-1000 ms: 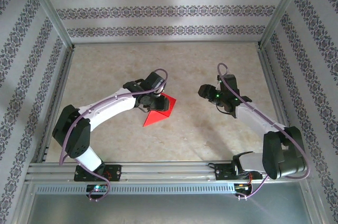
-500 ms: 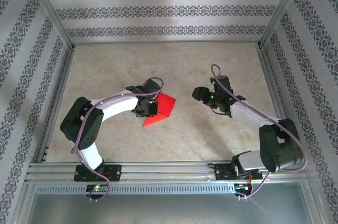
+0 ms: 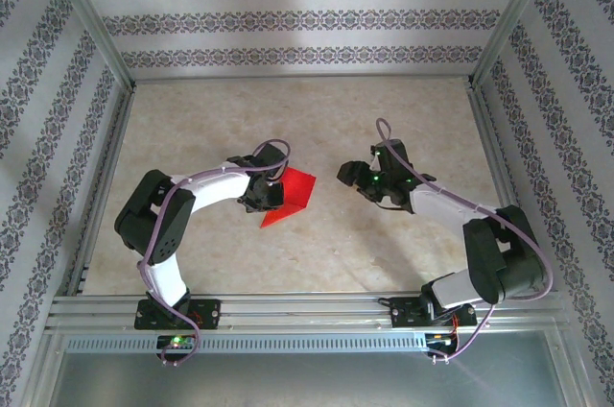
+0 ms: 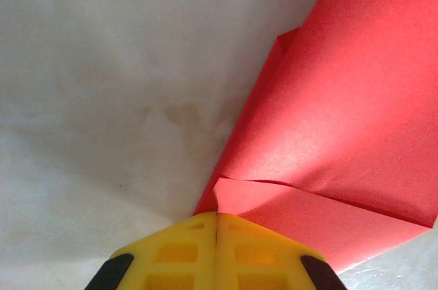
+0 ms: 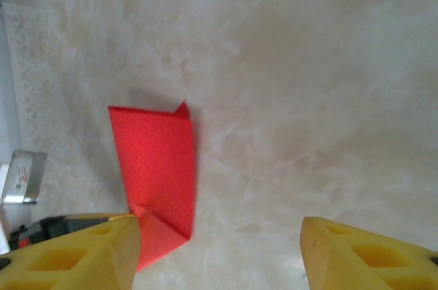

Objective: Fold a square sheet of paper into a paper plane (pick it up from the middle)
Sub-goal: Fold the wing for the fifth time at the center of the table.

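Observation:
The red sheet of paper (image 3: 294, 198) lies partly folded on the marbled table, a narrow slab with a small flap at one end (image 5: 156, 160). My left gripper (image 3: 268, 195) is at its left edge. In the left wrist view the yellow fingers (image 4: 216, 218) are pressed together with a creased corner of the red paper (image 4: 342, 98) coming out from between their tips. My right gripper (image 3: 347, 174) hovers to the right of the paper, apart from it. Its yellow fingers (image 5: 369, 252) stand wide open with bare table between them (image 5: 219, 242).
The beige marbled tabletop (image 3: 317, 114) is fenced by aluminium rails (image 3: 297, 74) and patterned walls on three sides. The two arm bases sit on the rail at the near edge (image 3: 288, 309). Purple cables loop above both wrists.
The left arm's elbow has folded back and its gripper has slid a little down and left with the paper. The right gripper has moved left, closer to the paper.

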Controlling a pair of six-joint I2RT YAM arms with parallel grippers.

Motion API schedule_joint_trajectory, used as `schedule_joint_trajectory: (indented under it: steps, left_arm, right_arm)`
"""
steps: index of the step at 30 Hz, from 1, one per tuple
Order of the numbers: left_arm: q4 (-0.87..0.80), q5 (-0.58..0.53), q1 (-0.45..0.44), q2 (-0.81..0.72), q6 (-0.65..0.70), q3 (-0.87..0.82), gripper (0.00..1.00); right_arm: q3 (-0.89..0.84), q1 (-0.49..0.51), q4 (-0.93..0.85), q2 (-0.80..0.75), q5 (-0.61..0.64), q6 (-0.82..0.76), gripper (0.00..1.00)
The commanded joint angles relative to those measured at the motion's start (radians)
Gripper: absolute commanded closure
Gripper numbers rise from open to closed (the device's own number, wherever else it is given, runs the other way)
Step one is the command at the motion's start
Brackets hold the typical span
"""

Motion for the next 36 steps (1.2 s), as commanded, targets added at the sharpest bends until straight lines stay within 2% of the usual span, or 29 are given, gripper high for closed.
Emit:
schedule_joint_trajectory:
  steps: [1, 4, 9, 14, 20, 36]
  left_arm:
    - [0.022, 0.027, 0.031, 0.015, -0.067, -0.049, 0.98]
    - [0.034, 0.069, 0.047, 0.019, -0.099, -0.065, 0.98]
    - [0.051, 0.125, 0.061, 0.025, -0.143, -0.085, 0.99]
    - [0.051, 0.137, 0.069, 0.027, -0.158, -0.092, 0.98]
    - [0.033, 0.129, 0.070, 0.029, -0.147, -0.086, 0.98]
    - [0.015, 0.129, 0.070, 0.052, -0.129, -0.067, 0.98]
  right_arm:
    - [0.009, 0.049, 0.047, 0.038, -0.062, 0.118, 0.38]
    - [0.024, 0.104, 0.063, 0.073, -0.055, 0.188, 0.40]
    - [0.072, 0.193, 0.048, 0.149, -0.008, 0.304, 0.54]
    - [0.145, 0.265, 0.027, 0.244, 0.046, 0.366, 0.60]
    - [0.206, 0.289, 0.011, 0.332, 0.067, 0.388, 0.64]
    - [0.298, 0.299, -0.110, 0.409, 0.094, 0.322, 0.65]
